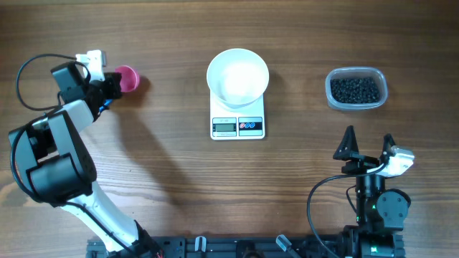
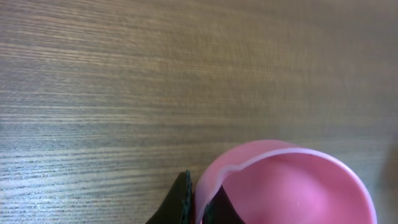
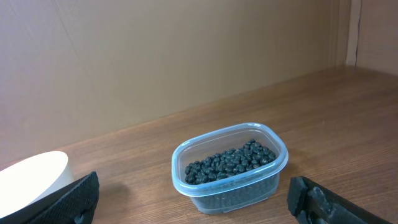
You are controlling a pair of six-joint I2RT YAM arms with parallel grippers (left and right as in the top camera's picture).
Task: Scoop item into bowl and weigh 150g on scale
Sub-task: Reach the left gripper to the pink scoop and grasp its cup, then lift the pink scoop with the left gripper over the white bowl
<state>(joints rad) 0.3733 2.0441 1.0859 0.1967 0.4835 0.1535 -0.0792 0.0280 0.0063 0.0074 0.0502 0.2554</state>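
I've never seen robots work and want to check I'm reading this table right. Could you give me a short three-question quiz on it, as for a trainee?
1. True or false: the round white bowl stands on the small white rectangular digital scale.
2. Which arm's fingers grip the small pink plastic scoop?
3. The tiny black beans lie in: A the bowl; B the scoop; C the clear plastic tub.
Key: 1 true. 2 The left fingers, shut on its rim; the right fingers stand open, holding nothing. 3 C.
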